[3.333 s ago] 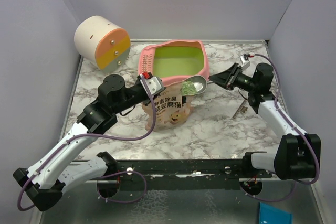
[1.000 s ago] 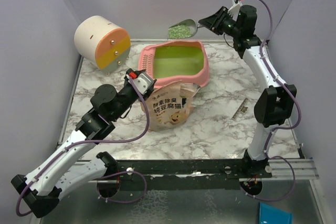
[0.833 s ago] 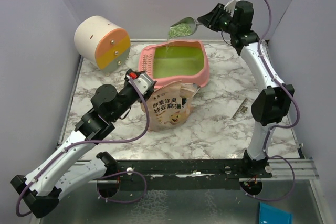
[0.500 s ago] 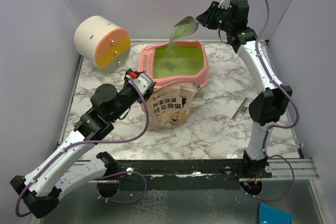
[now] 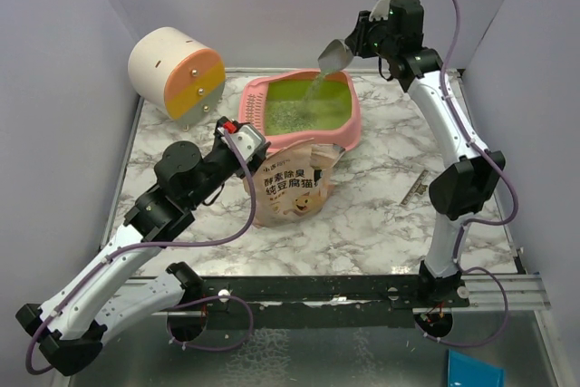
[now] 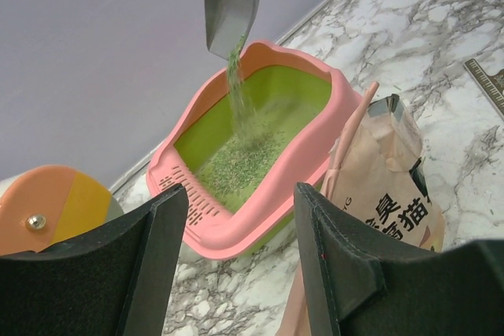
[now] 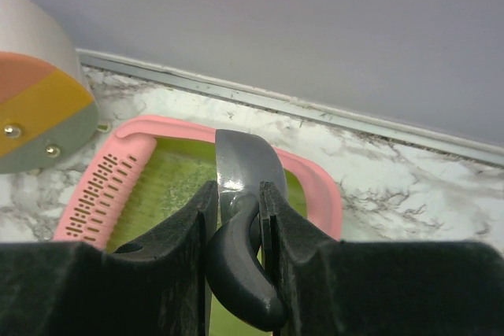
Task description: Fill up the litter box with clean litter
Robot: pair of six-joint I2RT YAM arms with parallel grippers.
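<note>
Up top centre of the overhead view, the right gripper (image 7: 236, 204) is clenching the handle of a grey scoop (image 5: 333, 54), fingers pressing both sides of the handle in the wrist view. The scoop is tipping mouth-down, high above the far right part of the litter box (image 5: 355, 120). The clean litter (image 6: 235, 76) is falling in a thin stream from the scoop lip into the green basin. It is piling toward the left part of the basin, near the slotted pink sieve end, with a thin scatter around the pile.

The litter box is sitting at the upper middle of the table (image 5: 381, 219), against the back edge. A beige pouch (image 5: 292, 189) is standing upright just in front of it, top open, at frame centre.

The left gripper (image 6: 236, 194) is hanging released, fingers spread wide with nothing between them. It is hovering just left of the pouch top and pointing at the box.

A cream-and-orange cylinder (image 5: 174, 72) is lying at upper left, apart from the box. A thin strip (image 5: 416, 189) is lying on the table at right.
</note>
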